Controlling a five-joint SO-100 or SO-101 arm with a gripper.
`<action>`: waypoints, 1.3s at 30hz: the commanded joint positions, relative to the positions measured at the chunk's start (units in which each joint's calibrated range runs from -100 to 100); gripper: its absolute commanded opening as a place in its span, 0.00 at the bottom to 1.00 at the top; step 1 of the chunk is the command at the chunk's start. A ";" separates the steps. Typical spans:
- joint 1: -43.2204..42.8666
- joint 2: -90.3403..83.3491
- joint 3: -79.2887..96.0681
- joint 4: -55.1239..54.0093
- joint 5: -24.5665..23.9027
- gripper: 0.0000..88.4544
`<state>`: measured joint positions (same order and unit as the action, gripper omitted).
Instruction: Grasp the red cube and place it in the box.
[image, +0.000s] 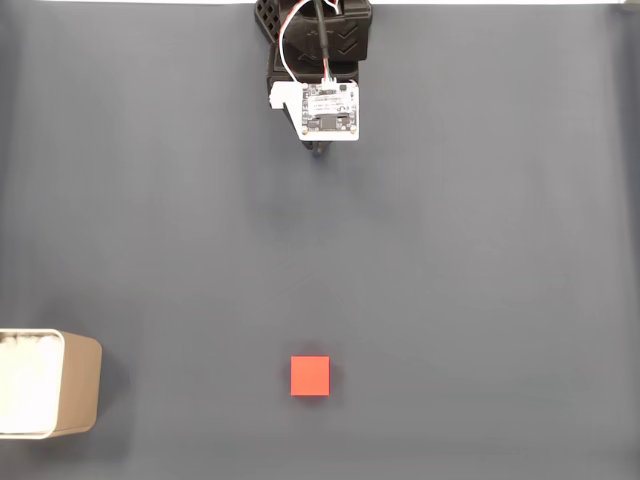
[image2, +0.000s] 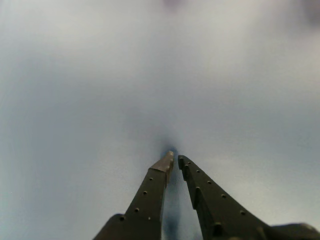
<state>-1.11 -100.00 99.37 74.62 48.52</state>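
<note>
The red cube (image: 310, 376) lies on the dark grey mat in the fixed view, low and near the middle. The box (image: 48, 384), beige with a white inside, sits at the lower left edge. The arm is folded at the top centre, its white board facing up, and the gripper (image: 320, 150) points down at the mat, far from the cube and the box. In the wrist view the gripper (image2: 175, 159) has its two dark fingers nearly touching at the tips, shut with nothing between them, close to the blurred grey mat.
The grey mat (image: 480, 260) covers the whole table in the fixed view. A bright strip runs along the top edge behind the arm's base.
</note>
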 joint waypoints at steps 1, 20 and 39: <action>0.40 0.17 0.54 1.12 0.24 0.00; -2.23 34.66 -55.12 -29.21 1.86 0.00; -0.52 72.70 -106.48 -2.33 0.78 0.00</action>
<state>-2.82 -29.48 -1.45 70.17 50.04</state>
